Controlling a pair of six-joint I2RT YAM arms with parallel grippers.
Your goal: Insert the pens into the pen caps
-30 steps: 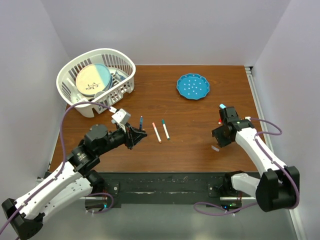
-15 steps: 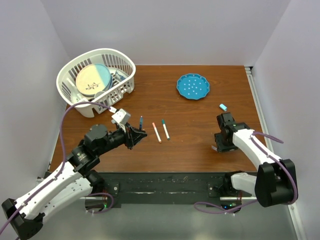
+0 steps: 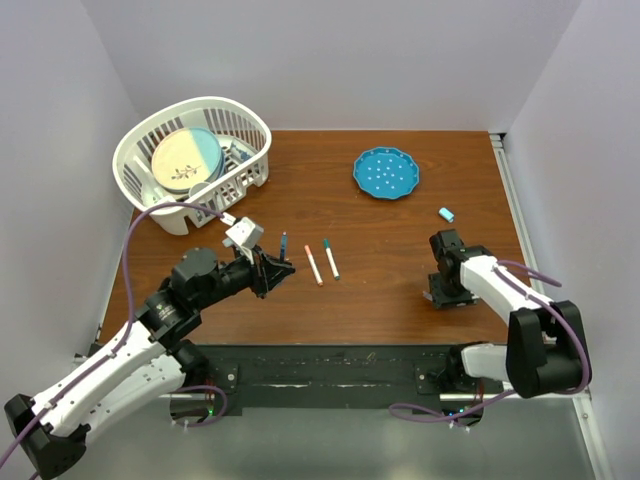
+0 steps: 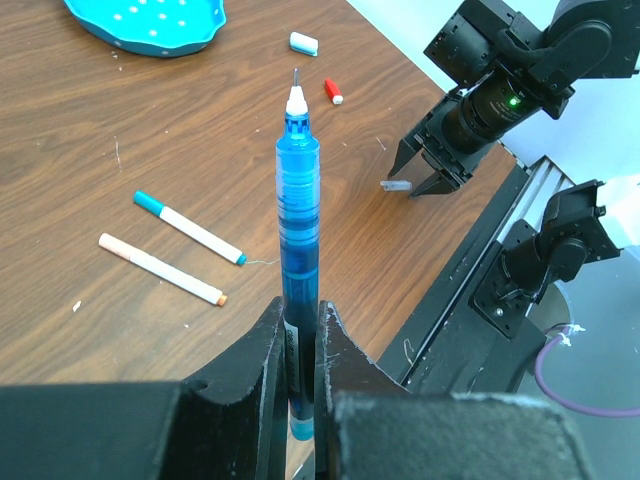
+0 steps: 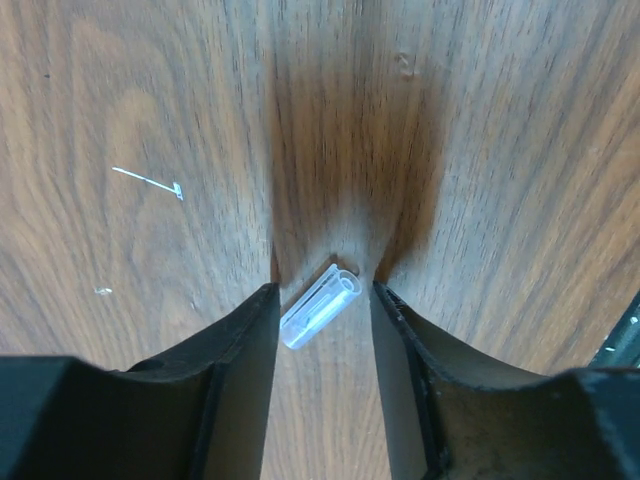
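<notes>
Here the left jaws clamp a pen (image 4: pixel 298 250) tip-outward for capping, while the right jaws, half-open, straddle a clear cap (image 5: pixel 322 305) to grasp it.

Left wrist view: the lower end of the blue pen (image 4: pixel 298 225) is visible between the blurred fingers of the left gripper (image 4: pixel 298 312); the teal plate (image 4: pixel 150 28) is cropped at upper left. Right wrist view: unclear whether the right gripper (image 5: pixel 322 290) touches the clear cap (image 5: pixel 322 304).

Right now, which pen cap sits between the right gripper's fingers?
The clear cap, lying flat, straddled by the right gripper; the light blue cap and red cap lie farther off.
</notes>
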